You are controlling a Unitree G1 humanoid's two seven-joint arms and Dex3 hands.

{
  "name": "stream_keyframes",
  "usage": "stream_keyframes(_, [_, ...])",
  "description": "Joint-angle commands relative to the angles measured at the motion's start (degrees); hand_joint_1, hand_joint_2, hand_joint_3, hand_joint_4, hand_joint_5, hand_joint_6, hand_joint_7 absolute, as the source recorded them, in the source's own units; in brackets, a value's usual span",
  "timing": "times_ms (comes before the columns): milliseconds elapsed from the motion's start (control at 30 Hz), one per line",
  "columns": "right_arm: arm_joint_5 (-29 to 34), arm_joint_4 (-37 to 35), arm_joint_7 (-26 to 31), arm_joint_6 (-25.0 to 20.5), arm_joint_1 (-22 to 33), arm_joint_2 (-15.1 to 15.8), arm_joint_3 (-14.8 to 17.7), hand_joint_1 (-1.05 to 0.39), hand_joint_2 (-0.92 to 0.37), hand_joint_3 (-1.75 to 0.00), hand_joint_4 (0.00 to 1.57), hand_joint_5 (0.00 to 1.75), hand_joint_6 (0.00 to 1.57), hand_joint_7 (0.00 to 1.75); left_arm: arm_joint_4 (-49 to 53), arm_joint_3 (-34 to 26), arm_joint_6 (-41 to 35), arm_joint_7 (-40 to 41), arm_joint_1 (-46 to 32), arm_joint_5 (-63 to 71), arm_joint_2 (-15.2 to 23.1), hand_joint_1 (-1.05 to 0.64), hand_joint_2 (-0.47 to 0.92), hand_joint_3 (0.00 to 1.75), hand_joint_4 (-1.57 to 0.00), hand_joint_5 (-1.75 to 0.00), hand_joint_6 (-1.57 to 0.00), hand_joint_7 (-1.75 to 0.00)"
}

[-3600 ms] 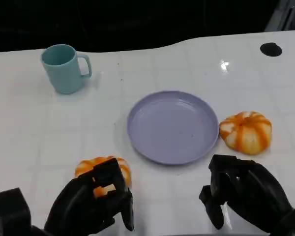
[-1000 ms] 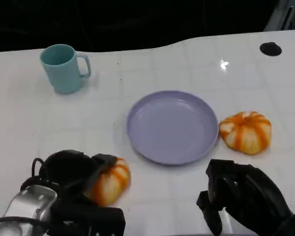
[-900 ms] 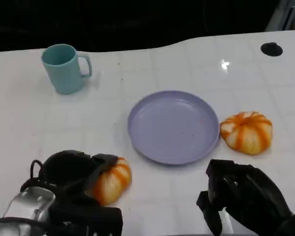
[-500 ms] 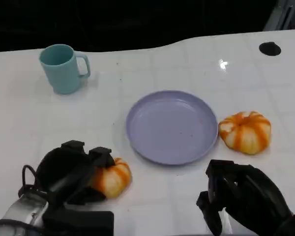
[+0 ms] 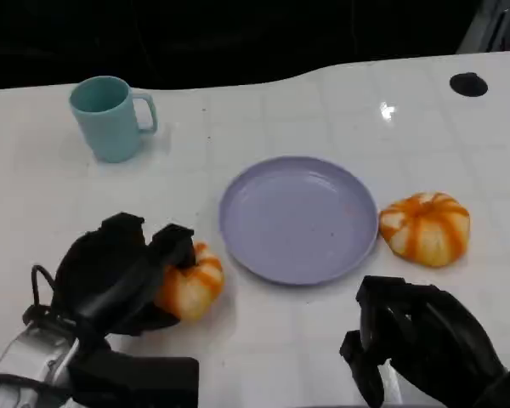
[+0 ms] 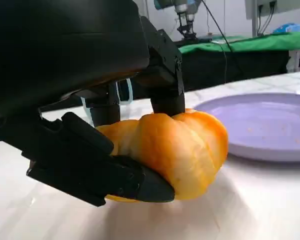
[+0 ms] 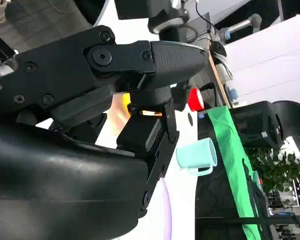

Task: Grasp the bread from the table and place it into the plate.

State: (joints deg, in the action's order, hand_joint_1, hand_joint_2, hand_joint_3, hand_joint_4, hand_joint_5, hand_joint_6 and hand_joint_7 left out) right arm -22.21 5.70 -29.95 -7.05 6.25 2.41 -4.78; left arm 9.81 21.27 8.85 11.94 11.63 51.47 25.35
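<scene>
My left hand (image 5: 110, 276) grips an orange-striped bread roll (image 5: 191, 285) at the near left of the table, just left of the purple plate (image 5: 297, 217). In the left wrist view black fingers (image 6: 90, 165) wrap under and over the roll (image 6: 180, 145), which sits low over the white tabletop, with the plate (image 6: 270, 125) close beyond it. A second striped roll (image 5: 425, 228) lies on the table against the plate's right side. My right hand (image 5: 421, 340) hovers near the front edge, below that roll, fingers curled in and holding nothing. The plate holds nothing.
A teal mug (image 5: 109, 117) stands at the far left, also seen in the right wrist view as a mug (image 7: 197, 154). A small black disc (image 5: 468, 84) sits at the far right. The table's dark back edge runs behind them.
My left hand turned, closed around the left roll and has carried it a little away from the front edge, toward the plate. The right hand, plate and second roll have stayed put.
</scene>
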Motion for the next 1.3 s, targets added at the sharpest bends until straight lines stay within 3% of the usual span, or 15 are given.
stream_keyframes(33, [-0.4, 0.1, -0.2, 0.6, 0.2, 0.5, 0.7, -0.93, -0.88, -0.46, 1.22, 1.64, 1.02, 1.51, -7.8, -2.2, -3.7, -3.0, -1.7, 1.1, 1.4, -0.23, 0.71, 0.75, -0.80, -1.75, -0.63, -1.66])
stream_keyframes(333, [-0.4, -0.5, -0.3, 0.4, -0.1, 0.6, 0.8, -0.93, -0.87, -0.46, 1.21, 1.64, 1.02, 1.52, -11.0, -3.3, -3.9, -1.3, 1.1, 1.2, -1.1, -0.20, 0.60, 0.78, -0.81, -1.75, -0.58, -1.75])
stream_keyframes(467, [-0.5, -0.6, -0.2, -0.1, -0.3, 0.6, 0.8, -0.93, -0.87, -0.46, 1.21, 1.64, 1.01, 1.52, -7.0, -2.9, -1.5, 0.1, 5.3, 0.3, -2.9, -0.21, 0.56, 0.86, -0.85, -1.75, -0.78, -1.35])
stream_keyframes(533, [-0.5, -0.8, -0.2, -0.1, -0.4, 0.7, 0.8, -0.93, -0.87, -0.46, 1.21, 1.65, 1.02, 1.51, -5.3, -2.8, -0.5, 0.3, 6.8, -0.2, -3.5, -0.23, 0.47, 1.07, -0.87, -1.75, -0.70, -1.61])
stream_keyframes(633, [0.3, -1.0, 0.0, 0.8, -0.3, 0.6, 0.6, -0.93, -0.87, -0.46, 1.21, 1.65, 1.03, 1.52, -0.2, -1.9, 2.2, 2.5, 10.3, -1.3, -5.4, -0.22, 0.40, 1.17, -0.90, -1.75, -0.68, -1.73])
stream_keyframes(900, [-0.4, -1.0, -0.1, 0.4, 0.0, 0.3, 0.5, -0.93, -0.85, -0.47, 1.21, 1.65, 1.05, 1.51, 10.2, -0.2, 4.9, 1.6, 18.1, -5.0, -10.0, -0.21, 0.32, 1.30, -0.92, -1.75, -0.69, -1.75])
stream_keyframes(1033, [-0.5, -0.7, -0.1, 0.1, 0.1, 0.4, 0.5, -0.93, -0.85, -0.47, 1.21, 1.65, 1.04, 1.50, 15.2, 0.9, 4.5, -0.9, 21.8, -6.5, -11.8, -0.24, 0.40, 1.20, -0.92, -1.75, -0.81, -1.45])
stream_keyframes(1133, [-0.3, -0.8, 0.0, 0.2, 0.1, 0.4, 0.5, -0.94, -0.85, -0.47, 1.21, 1.66, 1.04, 1.51, 19.3, 1.9, 4.9, -0.7, 24.4, -6.7, -13.2, -0.24, 0.43, 1.18, -0.93, -1.75, -0.74, -1.69])
stream_keyframes(1300, [0.1, -0.9, 0.1, 0.7, 0.2, 0.4, 0.4, -0.93, -0.85, -0.49, 1.21, 1.66, 1.05, 1.52, 27.4, 3.8, 5.2, -0.2, 28.9, -6.9, -16.1, -0.24, 0.43, 1.20, -0.95, -1.75, -0.71, -1.74])
